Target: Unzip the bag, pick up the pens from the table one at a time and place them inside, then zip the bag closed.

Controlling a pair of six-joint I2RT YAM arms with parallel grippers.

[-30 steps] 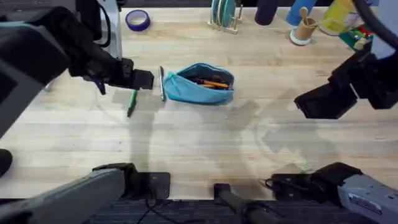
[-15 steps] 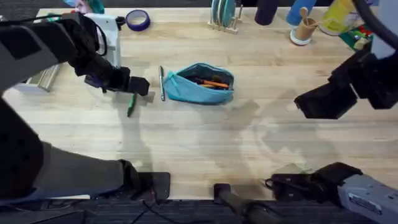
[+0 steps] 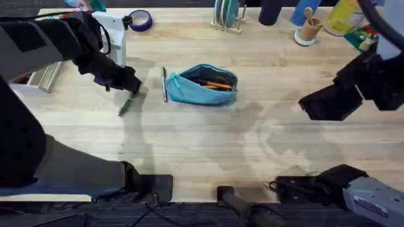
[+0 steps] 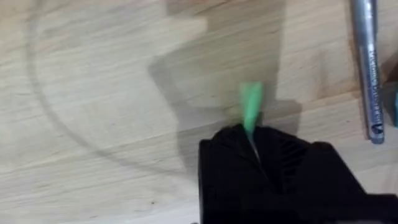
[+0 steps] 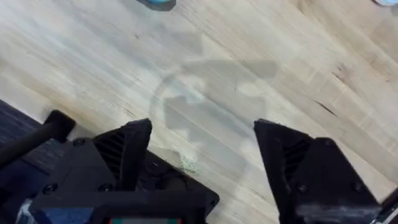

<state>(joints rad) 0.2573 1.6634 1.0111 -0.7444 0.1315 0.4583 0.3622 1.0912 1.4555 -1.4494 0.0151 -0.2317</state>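
Left fingers (image 4: 252,146) are pinching the green pen (image 4: 250,107), mostly hidden w/ the tip blurry, left of the blue pouch (image 3: 203,85) on the counter (image 3: 208,145). Right fingers (image 5: 202,155) are hanging wide open, holding nothing.

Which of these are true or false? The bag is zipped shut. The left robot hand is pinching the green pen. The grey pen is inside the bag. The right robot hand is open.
1. The bag is zipped shut. False: it gapes open, with an orange pen inside.
2. The left gripper pinches the green pen. True.
3. The grey pen is inside the bag. False: it lies on the table beside the bag.
4. The right gripper is open. True.
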